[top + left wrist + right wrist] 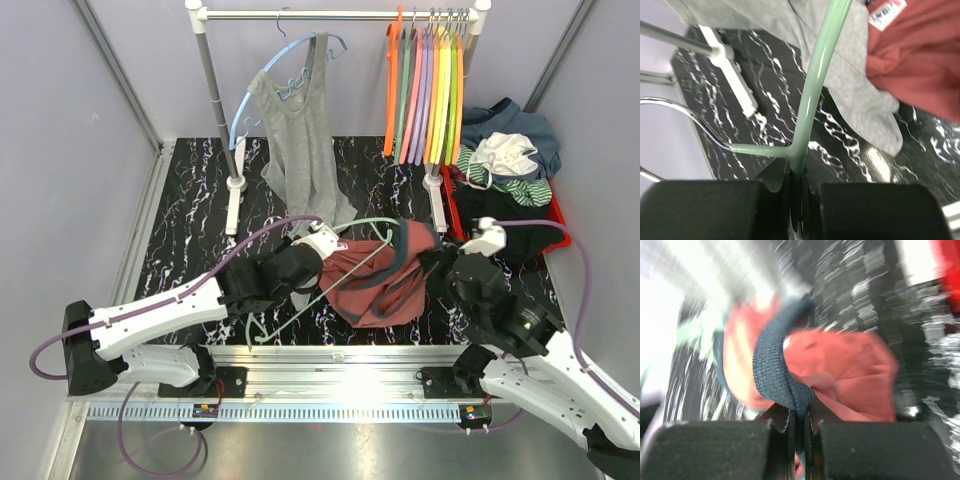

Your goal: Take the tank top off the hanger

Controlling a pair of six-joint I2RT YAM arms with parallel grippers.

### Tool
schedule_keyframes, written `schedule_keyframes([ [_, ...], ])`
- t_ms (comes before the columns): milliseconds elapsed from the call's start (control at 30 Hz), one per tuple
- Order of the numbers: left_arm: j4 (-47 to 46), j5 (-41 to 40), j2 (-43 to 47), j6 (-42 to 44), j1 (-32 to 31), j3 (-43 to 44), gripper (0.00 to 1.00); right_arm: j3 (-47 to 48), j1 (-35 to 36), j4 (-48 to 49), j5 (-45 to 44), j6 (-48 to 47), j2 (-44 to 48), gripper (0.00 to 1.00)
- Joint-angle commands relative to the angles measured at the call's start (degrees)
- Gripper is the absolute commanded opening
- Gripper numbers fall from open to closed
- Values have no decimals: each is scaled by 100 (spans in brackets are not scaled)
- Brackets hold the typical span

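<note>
A red tank top (385, 282) with dark blue trim is held up above the black marbled table, partly on a pale green hanger (350, 275). My left gripper (318, 262) is shut on the hanger's bar (812, 95) near its metal hook. My right gripper (432, 262) is shut on the tank top's blue strap (775, 370) at its right edge, red cloth (845, 375) bunched beyond it. The right wrist view is blurred.
A grey tank top (305, 130) hangs on a blue hanger from the rack (340, 14); its hem (860, 90) reaches the table. Several coloured hangers (430, 85) hang at the right. A red bin of clothes (510, 175) stands at the right.
</note>
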State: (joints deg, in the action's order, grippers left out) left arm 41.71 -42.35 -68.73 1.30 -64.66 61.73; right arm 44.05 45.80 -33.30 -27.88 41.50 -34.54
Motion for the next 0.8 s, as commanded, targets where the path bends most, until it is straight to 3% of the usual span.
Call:
schedule_keyframes([
  [0,380,481,219,-402,68,-47,0,673,8,-1405,-2753,1490,-262,0],
  [167,881,151,579,-674,68,-21,0,1017,-1,-1708,-2961,1548,-859,0],
  [333,874,-887,1256,-1053,173,189,0,886,-405,-618,-731,-304,-1966,0],
  [500,320,-977,1731,-974,349,260,0,1061,-397,402,1446,-1169,-4010,0],
  [600,241,-977,1845,-983,367,260,0,1263,-326,842,1768,-1451,-5138,1],
  [633,249,-986,1880,-991,367,251,0,1438,-326,869,1716,-1486,-5402,12],
  [667,293,-977,1898,-991,375,243,0,1535,-318,843,1576,-1486,-5883,57],
  [767,355,-968,1986,-1053,393,155,0,1729,-282,878,1225,-1294,-6457,100],
])
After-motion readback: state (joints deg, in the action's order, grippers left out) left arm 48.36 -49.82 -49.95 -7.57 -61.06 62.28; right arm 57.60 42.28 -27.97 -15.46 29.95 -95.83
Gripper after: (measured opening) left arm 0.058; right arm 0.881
